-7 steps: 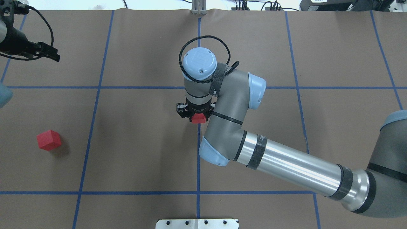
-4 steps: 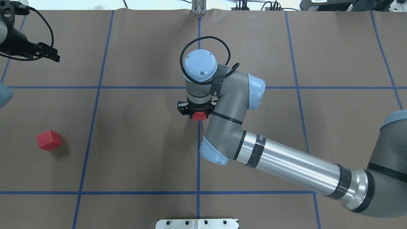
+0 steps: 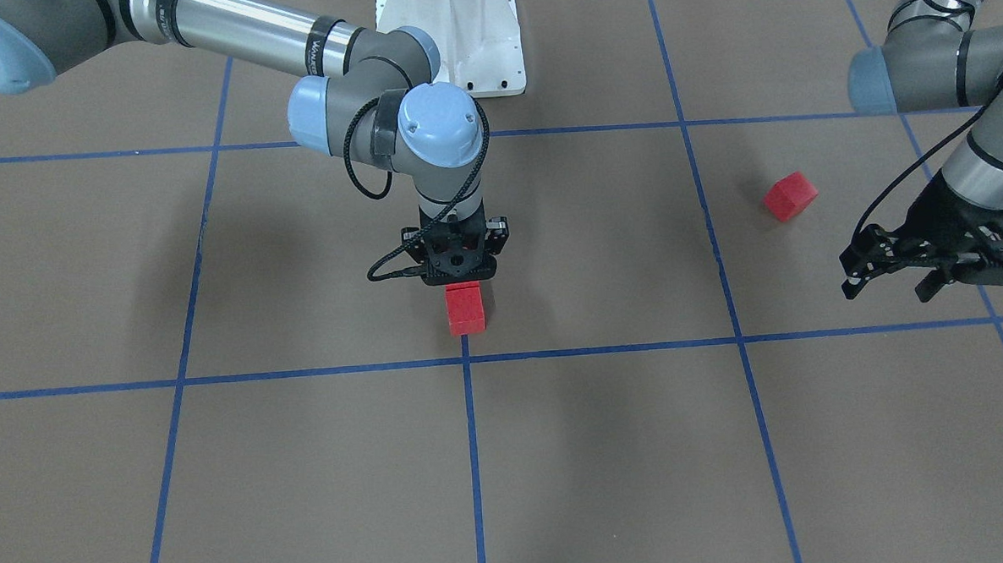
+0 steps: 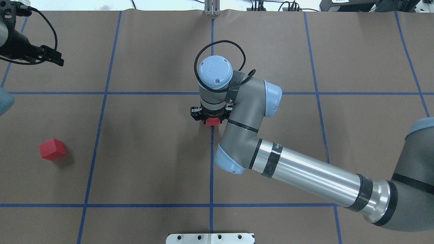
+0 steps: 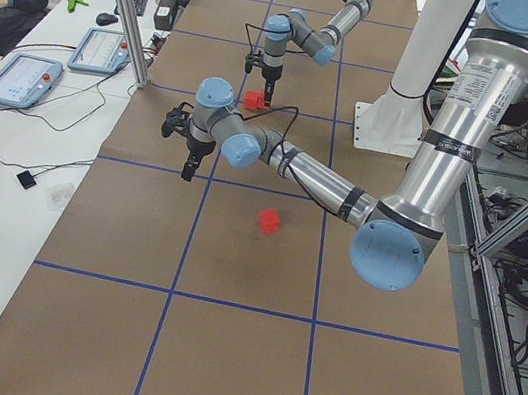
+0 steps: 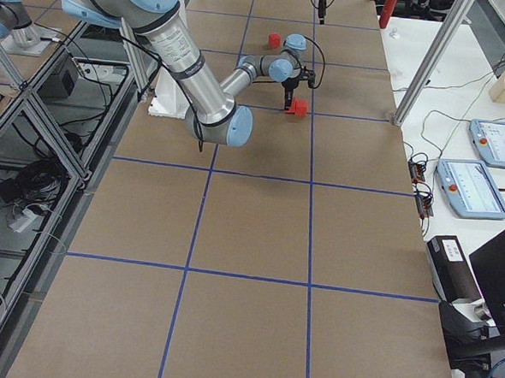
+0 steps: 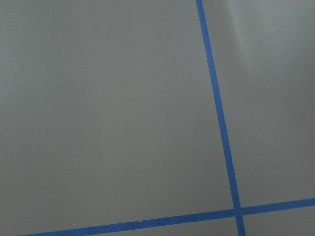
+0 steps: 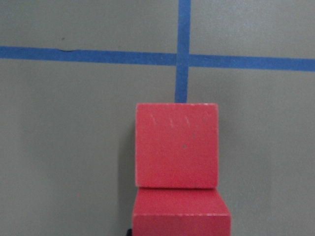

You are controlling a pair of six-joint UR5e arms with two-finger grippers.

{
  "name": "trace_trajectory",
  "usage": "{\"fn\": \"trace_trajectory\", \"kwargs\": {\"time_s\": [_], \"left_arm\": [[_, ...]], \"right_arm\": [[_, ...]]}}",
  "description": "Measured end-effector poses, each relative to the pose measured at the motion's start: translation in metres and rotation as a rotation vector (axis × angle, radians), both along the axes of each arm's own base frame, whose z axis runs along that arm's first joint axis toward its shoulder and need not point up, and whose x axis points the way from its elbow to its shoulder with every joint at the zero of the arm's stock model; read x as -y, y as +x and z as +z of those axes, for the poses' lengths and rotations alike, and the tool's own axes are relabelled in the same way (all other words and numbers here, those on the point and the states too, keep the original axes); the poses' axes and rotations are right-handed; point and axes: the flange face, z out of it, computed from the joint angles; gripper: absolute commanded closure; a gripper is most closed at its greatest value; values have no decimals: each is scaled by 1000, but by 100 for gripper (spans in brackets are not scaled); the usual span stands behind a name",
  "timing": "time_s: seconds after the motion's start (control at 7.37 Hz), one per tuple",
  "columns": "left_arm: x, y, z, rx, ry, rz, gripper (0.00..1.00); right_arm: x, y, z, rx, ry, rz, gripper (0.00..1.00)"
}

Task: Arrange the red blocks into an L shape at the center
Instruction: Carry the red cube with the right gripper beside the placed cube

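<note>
My right gripper hangs over the blue tape line on the robot's side of the center crossing. It is shut on a red block, low at the surface. In the right wrist view this block sits right behind a second red block, which lies just short of the crossing. The two form a short line. A third red block lies alone far to my left. My left gripper is open and empty, raised beyond that block.
The white robot base plate stands at the near table edge. A metal post stands at the far edge. The left wrist view shows only brown paper and a tape crossing. Tablets lie on the side bench.
My right gripper has moved a little forward toward the crossing with the red block in it. The left arm and the lone block have not moved.
</note>
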Motion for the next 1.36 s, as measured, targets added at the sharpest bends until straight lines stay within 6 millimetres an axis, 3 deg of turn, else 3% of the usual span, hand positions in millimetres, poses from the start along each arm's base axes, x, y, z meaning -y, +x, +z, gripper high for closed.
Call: {"fn": "trace_trajectory", "kwargs": {"time_s": [0.14,0.27,0.41,0.54,1.36], "left_arm": [[0,0,0,0,-1,0,1],[1,0,1,1,-2,0,1],[1,0,1,1,-2,0,1],[1,1,2,2,-3,0,1],[1,1,2,0,-1,0,0]], "right_arm": [[1,-1,2,1,2,1,100],[1,-1,2,3,3,3,85],[2,-1,1,4,4,4,11],[2,-1,1,4,5,7,1],[4,0,-3,4,17,23,1]]}}
